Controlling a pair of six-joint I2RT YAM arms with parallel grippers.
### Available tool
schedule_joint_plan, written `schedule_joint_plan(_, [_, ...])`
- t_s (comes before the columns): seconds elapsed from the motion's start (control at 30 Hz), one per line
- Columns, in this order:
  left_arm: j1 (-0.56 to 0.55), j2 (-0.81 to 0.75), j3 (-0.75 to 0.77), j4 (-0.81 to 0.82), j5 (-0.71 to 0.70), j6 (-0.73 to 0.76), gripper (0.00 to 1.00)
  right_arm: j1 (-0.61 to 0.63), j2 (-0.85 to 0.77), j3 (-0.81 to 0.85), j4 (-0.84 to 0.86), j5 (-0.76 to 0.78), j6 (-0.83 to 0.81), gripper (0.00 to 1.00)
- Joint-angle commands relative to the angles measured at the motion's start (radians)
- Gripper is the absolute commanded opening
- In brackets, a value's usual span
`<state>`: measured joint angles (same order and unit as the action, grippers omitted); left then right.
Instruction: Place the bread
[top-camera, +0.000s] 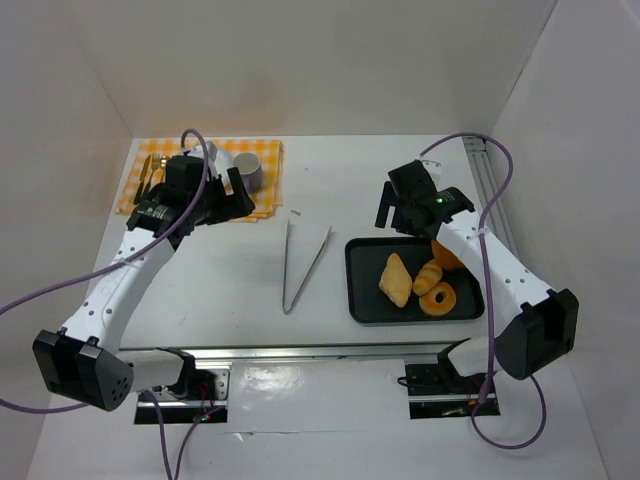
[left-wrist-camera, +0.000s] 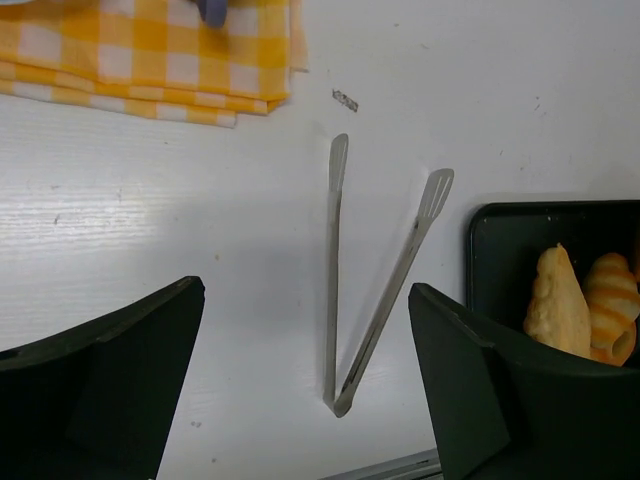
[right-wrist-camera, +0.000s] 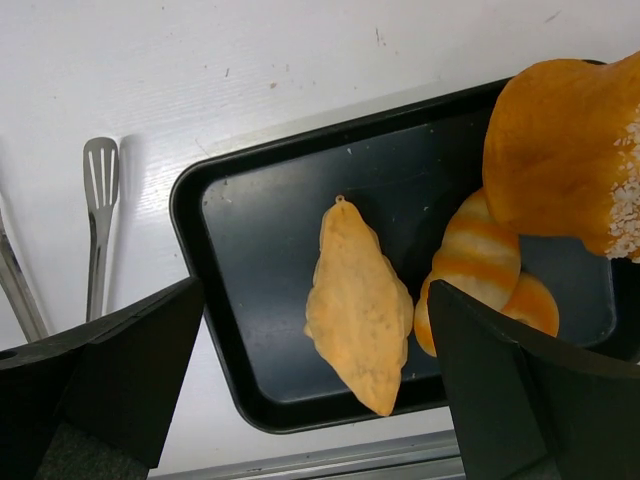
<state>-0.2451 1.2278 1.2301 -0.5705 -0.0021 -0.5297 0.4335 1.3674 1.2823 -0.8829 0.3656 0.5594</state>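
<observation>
Bread is all on the black tray (top-camera: 365, 262), right of centre in the top view: a pointed loaf (top-camera: 396, 279), a striped roll (top-camera: 428, 274), a ring doughnut (top-camera: 438, 299) and a round orange bun (top-camera: 447, 256) half under my right arm. The right gripper (top-camera: 398, 214) hangs over the tray's far edge, much nearer the bread than the left gripper (top-camera: 232, 205), which is over by the checked cloth (top-camera: 268, 160) and its cup (top-camera: 247, 172). Between cloth and tray lie the tongs (top-camera: 300, 262), long axis running near to far, hinge toward me, blades splayed and gripping nothing; the tray sits just beside them on their right. From the left wrist, my fingers (left-wrist-camera: 110, 370) are spread wide and empty, with the tongs on the table in the gap below and the tray's corner at the right. From the right wrist, the fingers (right-wrist-camera: 100, 385) are likewise wide apart and empty. The pointed loaf lies on the tray between them, long axis up the picture and slightly tilted, so I judge a straight descent would close across its narrow width. The bun looms at upper right; I can't tell whether it rests on the tray or on the striped roll.
</observation>
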Motion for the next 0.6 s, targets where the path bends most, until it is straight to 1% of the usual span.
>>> schedule_joint_plan(0.0, [-0.008,0.033,0.025,-0.017,0.022,-0.001,0.97,-0.006,-0.004,-0.005,0.039,-0.008,-0.001,1.0])
schedule_joint_plan(0.13, [-0.081,0.065,0.034,-0.04,-0.033,0.008,0.97,-0.006,0.016,-0.005,0.039,-0.008,-0.001,1.0])
schedule_joint_plan(0.23, [-0.144,0.076,-0.012,-0.031,-0.022,0.017,0.99,-0.006,0.016,-0.014,0.05,0.001,-0.001,1.0])
schedule_joint_plan(0.37, [-0.259,0.087,-0.073,-0.022,-0.114,0.028,0.99,-0.006,-0.002,-0.014,0.059,0.01,-0.01,1.0])
schedule_joint_plan(0.47, [-0.315,0.153,-0.116,-0.022,-0.125,0.053,0.99,-0.006,-0.022,-0.023,0.068,0.019,-0.019,1.0])
schedule_joint_plan(0.53, [-0.362,0.202,-0.116,-0.04,-0.163,0.053,0.99,-0.006,-0.057,-0.034,0.09,0.007,-0.03,1.0])
schedule_joint_plan(0.57, [-0.371,0.202,-0.116,-0.04,-0.164,0.053,0.99,-0.006,-0.057,-0.052,0.1,-0.007,-0.03,1.0])
